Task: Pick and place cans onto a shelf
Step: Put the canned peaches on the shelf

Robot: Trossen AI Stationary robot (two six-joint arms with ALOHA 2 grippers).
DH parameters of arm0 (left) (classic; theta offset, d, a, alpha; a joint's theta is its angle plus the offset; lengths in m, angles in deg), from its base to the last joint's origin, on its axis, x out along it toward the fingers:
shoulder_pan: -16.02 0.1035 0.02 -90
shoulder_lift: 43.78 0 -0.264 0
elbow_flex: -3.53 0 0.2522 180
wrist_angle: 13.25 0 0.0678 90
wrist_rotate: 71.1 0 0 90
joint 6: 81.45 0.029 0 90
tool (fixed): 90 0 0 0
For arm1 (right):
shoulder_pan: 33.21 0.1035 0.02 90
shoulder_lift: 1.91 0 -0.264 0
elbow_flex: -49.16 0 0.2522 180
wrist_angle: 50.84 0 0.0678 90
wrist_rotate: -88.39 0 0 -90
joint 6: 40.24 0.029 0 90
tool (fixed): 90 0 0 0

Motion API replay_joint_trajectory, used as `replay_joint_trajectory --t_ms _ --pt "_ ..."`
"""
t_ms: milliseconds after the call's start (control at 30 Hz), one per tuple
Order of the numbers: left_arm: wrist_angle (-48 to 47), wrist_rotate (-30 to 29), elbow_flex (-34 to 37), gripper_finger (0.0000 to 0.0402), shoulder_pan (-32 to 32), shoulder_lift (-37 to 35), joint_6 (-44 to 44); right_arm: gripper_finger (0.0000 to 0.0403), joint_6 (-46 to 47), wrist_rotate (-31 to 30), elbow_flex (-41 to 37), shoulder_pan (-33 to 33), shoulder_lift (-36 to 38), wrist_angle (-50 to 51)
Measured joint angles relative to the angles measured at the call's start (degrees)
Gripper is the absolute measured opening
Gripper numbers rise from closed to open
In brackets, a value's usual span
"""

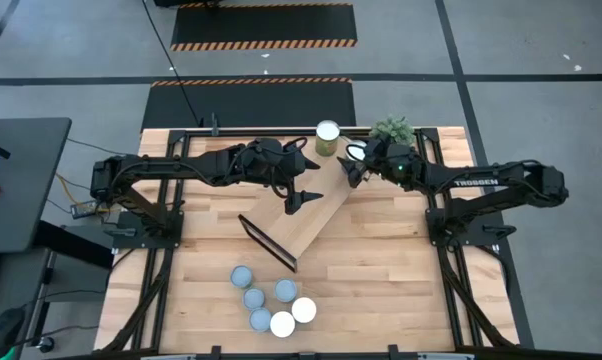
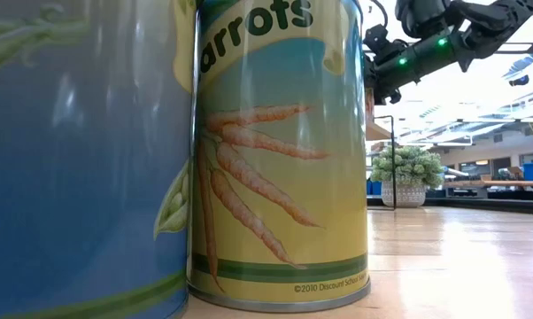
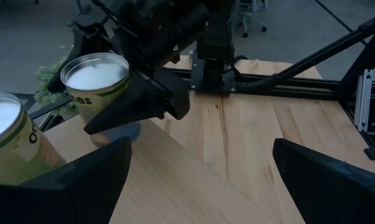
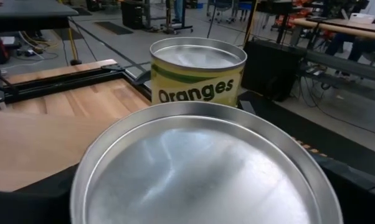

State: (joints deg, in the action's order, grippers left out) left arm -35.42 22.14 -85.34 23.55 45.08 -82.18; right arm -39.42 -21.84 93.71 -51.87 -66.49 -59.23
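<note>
My right claw [image 1: 355, 160] is open at a silver-topped can [image 4: 203, 168] just beside the yellow Oranges can [image 4: 199, 71] on the light-wood shelf [image 1: 306, 225]; careless lowering could topple that neighbour.

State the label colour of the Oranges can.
Yellow with a green band, on the Oranges can; right wrist view.

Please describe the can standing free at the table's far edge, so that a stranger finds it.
At the table's far edge, just left of the small green plant, one lone can stands upright. As with the can beside it at the open right gripper, nothing holds it, and its label reads Oranges.
</note>
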Motion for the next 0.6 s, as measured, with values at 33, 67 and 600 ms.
replay_joint_trajectory --t_ms 33,67,600 --pt "0.0 0.0 0.0 0.0396 0.0 0.0 0.0 0.04 0.0 0.4 0.0 -0.5 0.0 0.0" --pt "0.0 0.0 0.0 0.0396 0.0 0.0 0.0 0.04 0.0 0.8 0.0 -1.0 0.0 0.0" --pt "0.0 -0.6 0.0 0.0396 0.0 0.0 0.4 0.04 -2.6 10.8 0.0 -7.5 0.0 -0.1"
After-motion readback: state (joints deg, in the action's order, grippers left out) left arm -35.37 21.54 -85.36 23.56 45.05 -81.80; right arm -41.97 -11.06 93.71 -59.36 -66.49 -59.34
